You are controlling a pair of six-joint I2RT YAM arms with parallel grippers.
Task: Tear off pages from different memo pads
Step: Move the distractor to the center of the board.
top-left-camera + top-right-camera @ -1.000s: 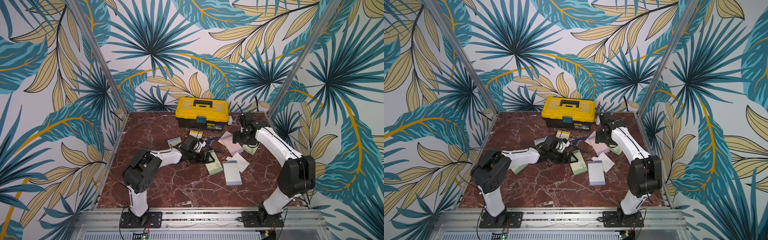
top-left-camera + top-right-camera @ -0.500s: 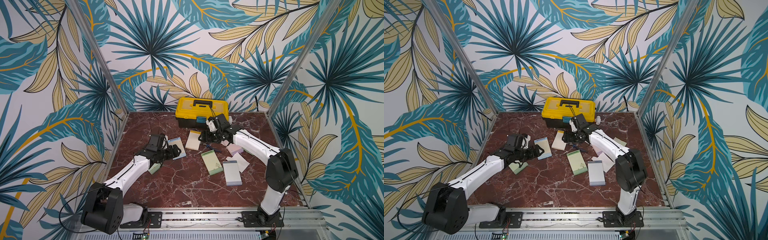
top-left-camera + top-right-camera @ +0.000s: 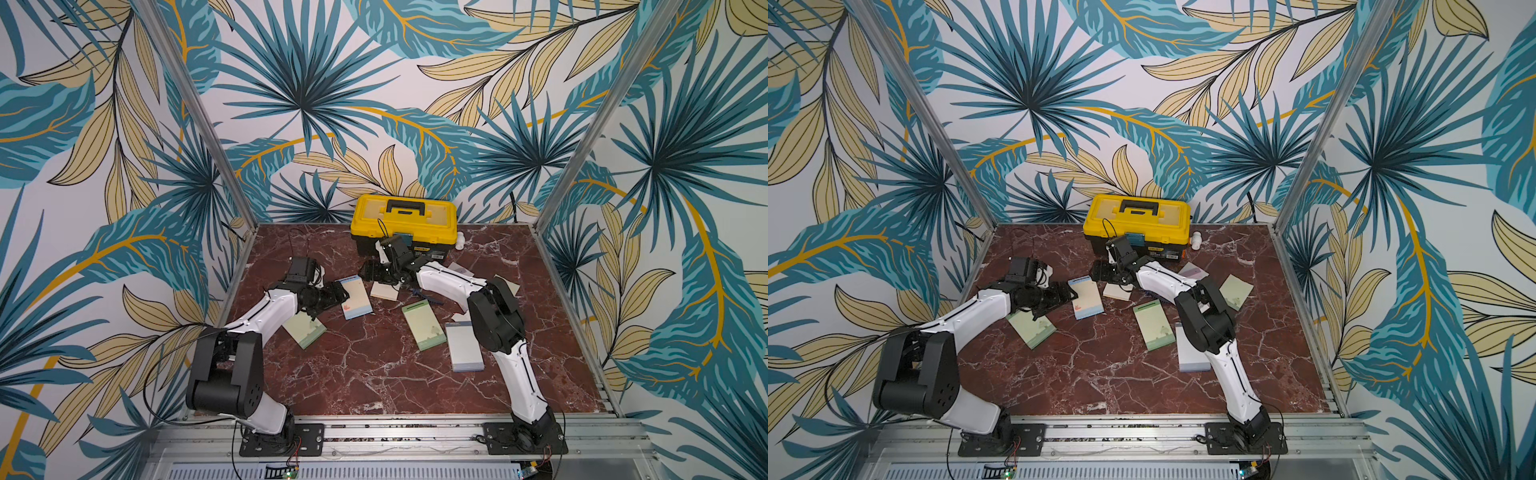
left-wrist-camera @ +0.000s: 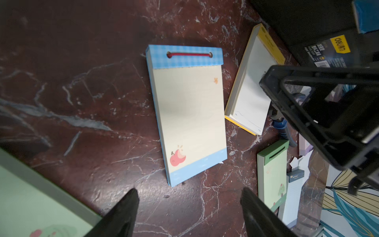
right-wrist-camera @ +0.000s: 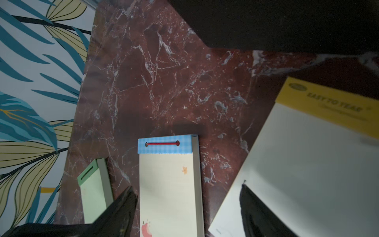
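The blue-bordered memo pad [image 3: 355,298] [image 3: 1086,298] lies flat on the marble, with an apple drawing at its foot. My left gripper [image 4: 187,192] [image 3: 343,293] is open just short of that foot end [image 4: 188,115], holding nothing. My right gripper [image 5: 187,188] [image 3: 368,272] is open by the pad's head end [image 5: 168,160], over the cream pad with yellow header [image 5: 307,153] [image 3: 384,291]. Two green pads [image 3: 305,330] [image 3: 424,324] and a grey-lavender pad [image 3: 464,347] also lie flat. A pink-lilac sheet [image 3: 1192,272] and a green one [image 3: 1236,292] lie at the right.
A yellow toolbox [image 3: 403,224] stands against the back wall, right behind the right gripper, with a small white bottle [image 3: 459,241] beside it. A blue-handled tool [image 4: 281,127] lies by the cream pad. Metal frame posts and patterned walls close in the table.
The left gripper left the middle green pad and went left to the blue-bordered pad. The right gripper swung from the right-hand pads to in front of the toolbox, then over the cream pad.
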